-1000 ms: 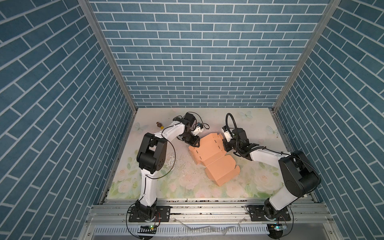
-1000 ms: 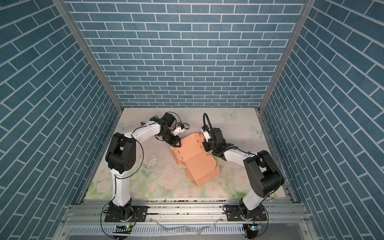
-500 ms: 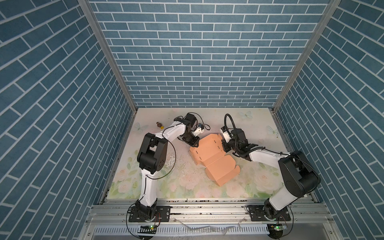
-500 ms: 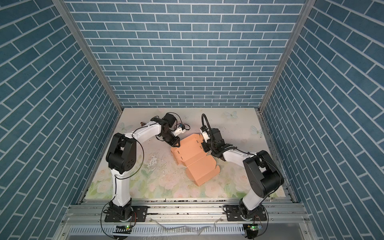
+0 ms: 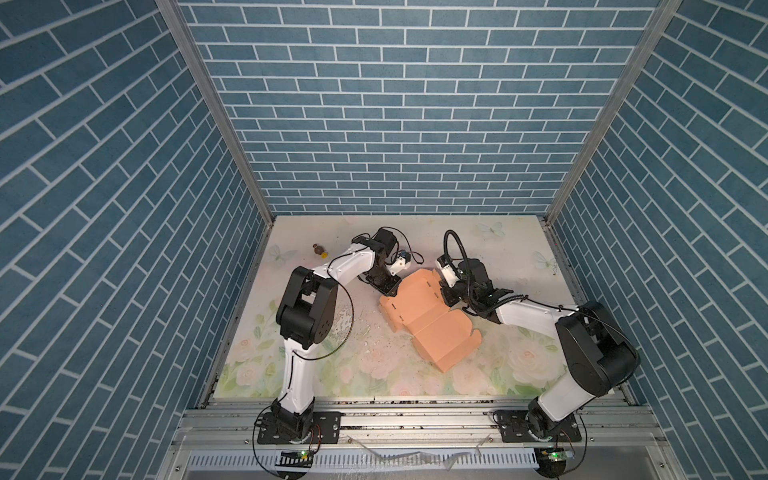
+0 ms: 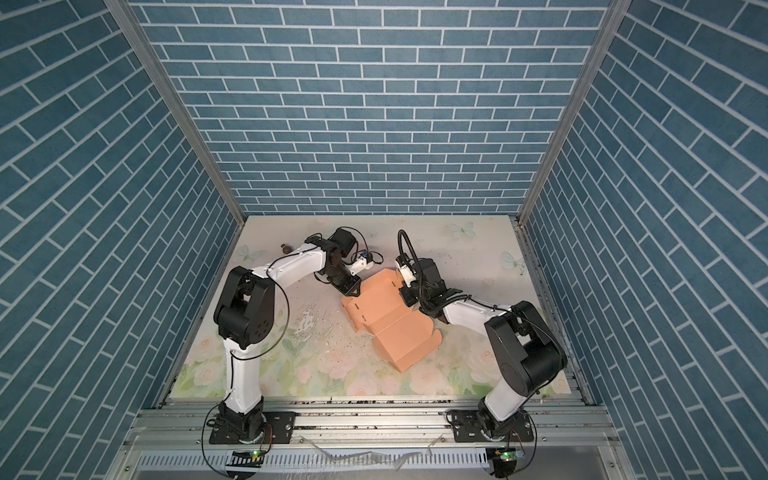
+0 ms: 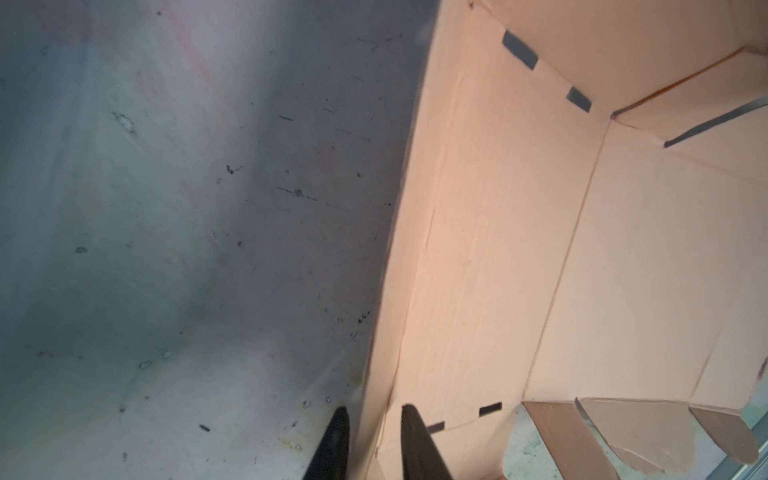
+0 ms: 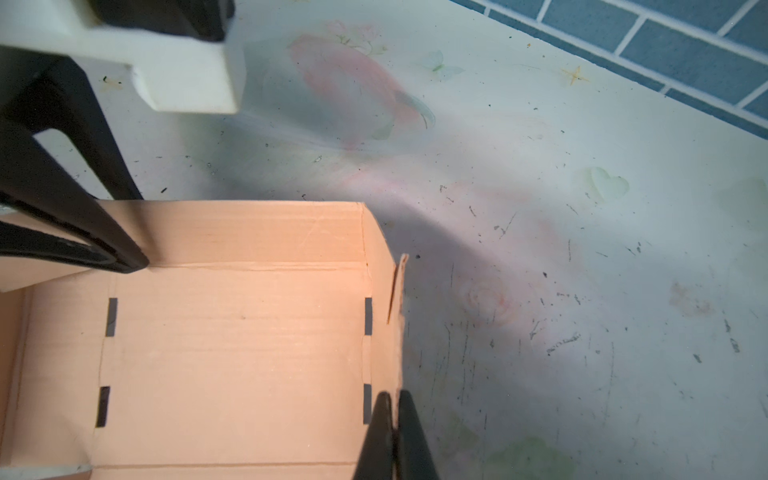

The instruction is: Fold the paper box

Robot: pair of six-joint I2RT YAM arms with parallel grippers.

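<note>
Box, look: the paper box point(image 5: 424, 316) is peach-orange thin cardboard, only partly folded. Its far half forms a shallow open tray with raised walls, and its near half is a flat lid panel with small corner tabs. Creases cross the panels. Short dark slots run along the tray's floor creases, clearest in the right wrist view point(image 8: 232, 353).

Box, place: it lies on the table point(image 5: 498, 249) about the middle, a little toward the right edge, with its open side up in both top views point(image 6: 386, 316).

Box, axis: the long axis runs on a slant. The tray end points toward the far edge and slightly left, and the lid end points toward the front edge and right.

Left jaws: the left gripper point(image 7: 372, 409) is at the tray's left wall point(image 7: 498, 249). One finger is outside the wall and one inside, with a narrow gap between them. I cannot tell whether they actually press the wall.

Right jaws: the right gripper point(image 8: 392, 399) is clenched on the top edge of the tray's right wall, with the fingers nearly touching around the cardboard.

Arms: both grippers meet the tray end from opposite sides point(image 5: 390, 293) point(image 5: 446, 286).

Other: a small brown-and-yellow object point(image 5: 319, 249) sits near the far-left corner, well apart from the box.
</note>
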